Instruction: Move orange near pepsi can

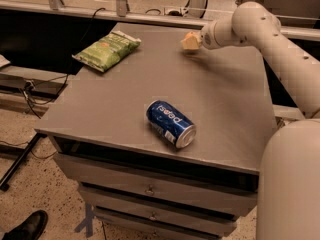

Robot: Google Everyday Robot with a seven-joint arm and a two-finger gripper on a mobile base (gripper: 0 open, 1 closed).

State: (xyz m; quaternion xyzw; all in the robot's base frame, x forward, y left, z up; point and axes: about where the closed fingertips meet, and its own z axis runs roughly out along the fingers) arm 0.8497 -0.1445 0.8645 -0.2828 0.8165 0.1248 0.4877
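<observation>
The pepsi can (170, 123) is blue with white lettering. It lies on its side near the front middle of the grey table (100, 109), silver end toward the front right. My gripper (190, 41) is at the table's far edge, right of centre and well behind the can, on the end of the white arm (270, 39) that reaches in from the right. I cannot make out the orange clearly. A round orange shape shows behind the tan fingers at the gripper's tip, so the orange is probably there.
A green crinkly chip bag (107, 49) lies at the table's far left corner. The table has drawers (150, 189) below its front edge. A low shelf with cables (30, 86) stands to the left. A black shoe (25, 226) is on the floor at the bottom left.
</observation>
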